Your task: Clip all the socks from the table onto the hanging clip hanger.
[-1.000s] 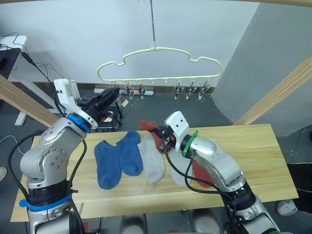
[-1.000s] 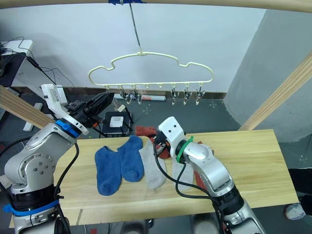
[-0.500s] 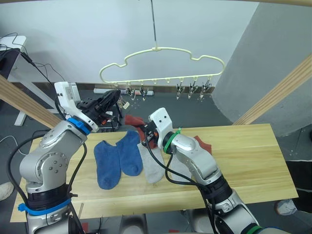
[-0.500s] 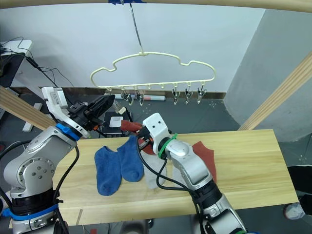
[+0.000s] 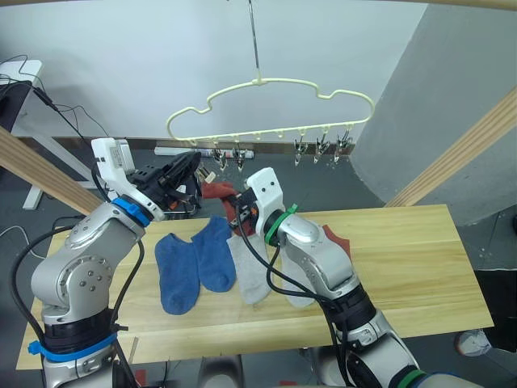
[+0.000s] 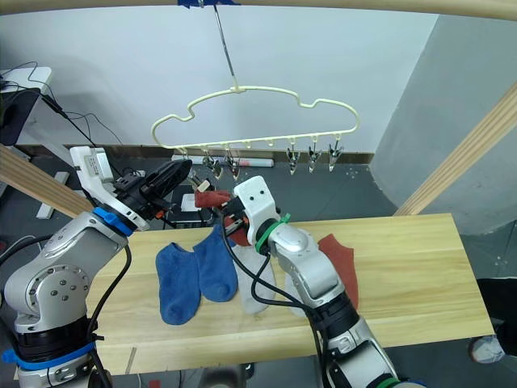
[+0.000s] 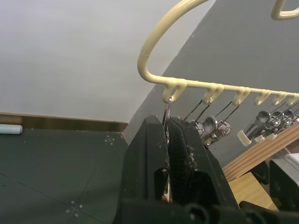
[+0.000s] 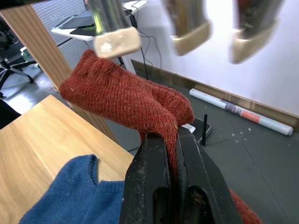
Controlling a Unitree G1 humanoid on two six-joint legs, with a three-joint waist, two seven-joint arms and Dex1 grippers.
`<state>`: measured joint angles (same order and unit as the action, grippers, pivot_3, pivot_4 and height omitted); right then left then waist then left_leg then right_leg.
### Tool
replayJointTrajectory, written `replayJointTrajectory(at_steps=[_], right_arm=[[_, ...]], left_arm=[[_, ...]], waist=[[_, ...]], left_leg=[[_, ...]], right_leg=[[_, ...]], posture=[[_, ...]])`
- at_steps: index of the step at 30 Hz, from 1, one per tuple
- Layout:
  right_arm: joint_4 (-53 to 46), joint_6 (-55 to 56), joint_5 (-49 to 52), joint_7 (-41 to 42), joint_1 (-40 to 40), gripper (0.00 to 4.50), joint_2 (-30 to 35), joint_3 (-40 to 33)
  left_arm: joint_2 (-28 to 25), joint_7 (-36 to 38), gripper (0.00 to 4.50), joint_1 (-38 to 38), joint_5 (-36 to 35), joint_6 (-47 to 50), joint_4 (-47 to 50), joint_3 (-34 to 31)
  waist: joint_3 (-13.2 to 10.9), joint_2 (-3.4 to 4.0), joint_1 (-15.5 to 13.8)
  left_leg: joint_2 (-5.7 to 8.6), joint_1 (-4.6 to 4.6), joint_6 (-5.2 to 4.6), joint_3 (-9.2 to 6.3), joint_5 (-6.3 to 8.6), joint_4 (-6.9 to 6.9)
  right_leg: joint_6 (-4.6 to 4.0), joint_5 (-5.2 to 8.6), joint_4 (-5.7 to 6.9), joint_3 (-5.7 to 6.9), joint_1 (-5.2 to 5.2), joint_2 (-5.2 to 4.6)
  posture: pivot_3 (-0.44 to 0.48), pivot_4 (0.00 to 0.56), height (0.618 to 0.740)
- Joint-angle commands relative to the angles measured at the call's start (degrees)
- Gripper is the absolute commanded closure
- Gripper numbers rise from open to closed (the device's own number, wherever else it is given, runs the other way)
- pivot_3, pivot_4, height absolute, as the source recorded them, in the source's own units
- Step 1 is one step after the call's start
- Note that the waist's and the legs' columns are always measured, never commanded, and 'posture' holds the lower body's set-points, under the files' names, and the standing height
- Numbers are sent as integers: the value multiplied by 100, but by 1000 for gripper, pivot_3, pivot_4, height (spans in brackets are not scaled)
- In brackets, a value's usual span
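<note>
Reaching up at the far left of the cream-yellow wavy wire clip hanger (image 5: 271, 109), the left gripper (image 7: 167, 140) has its two black fingers pressed together on the leftmost small metal clip (image 7: 166, 116), apparently squeezing it so its mouth opens. Just to the right of it, the right gripper (image 8: 171, 140) is clamped shut on one rust-red knit ankle sock (image 8: 126, 95), whose free end sticks up and leftward with its tip just under the pale pad of a hanging clip (image 8: 116, 41).

That is what the coming move turns on: the sock's tip lies just below and beside the clip mouth, its long axis running from the right gripper up toward the left gripper, so a short lift should slide it between the clip's pads. The left arm is nearer the clip; the right arm carries the cloth.

On the long light wooden plank table (image 5: 420, 242) lie two blue socks (image 5: 194, 263), then two light grey socks (image 5: 252, 271), partly behind the right arm, and the second rust-red sock (image 5: 338, 242) beyond it.

Compared with a second ago, the right gripper has travelled a little way leftward, well above the table, with the red sock, while the left gripper has stayed at the hanger's left end.
</note>
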<state>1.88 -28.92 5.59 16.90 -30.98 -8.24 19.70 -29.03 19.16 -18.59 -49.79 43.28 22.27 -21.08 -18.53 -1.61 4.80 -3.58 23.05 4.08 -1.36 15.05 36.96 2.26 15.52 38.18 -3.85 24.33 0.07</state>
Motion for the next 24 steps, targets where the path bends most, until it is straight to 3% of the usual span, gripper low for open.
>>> replayJointTrajectory(at_steps=[1,24], right_arm=[[-64,202,14,-31,-190,4490,-237,5],[-65,277,290,-30,-406,4490,-528,75]], left_arm=[[-21,-26,4500,35,-115,-47,217,-84],[-15,-7,4500,126,4,-127,200,-34]], waist=[[0,0,1],[0,0,3]], left_leg=[[0,0,0,0,0,0],[-1,0,0,-1,0,0]], right_leg=[[0,0,0,0,0,0],[0,0,2,1,0,0]], posture=[[-97,329,740],[-99,322,740]])
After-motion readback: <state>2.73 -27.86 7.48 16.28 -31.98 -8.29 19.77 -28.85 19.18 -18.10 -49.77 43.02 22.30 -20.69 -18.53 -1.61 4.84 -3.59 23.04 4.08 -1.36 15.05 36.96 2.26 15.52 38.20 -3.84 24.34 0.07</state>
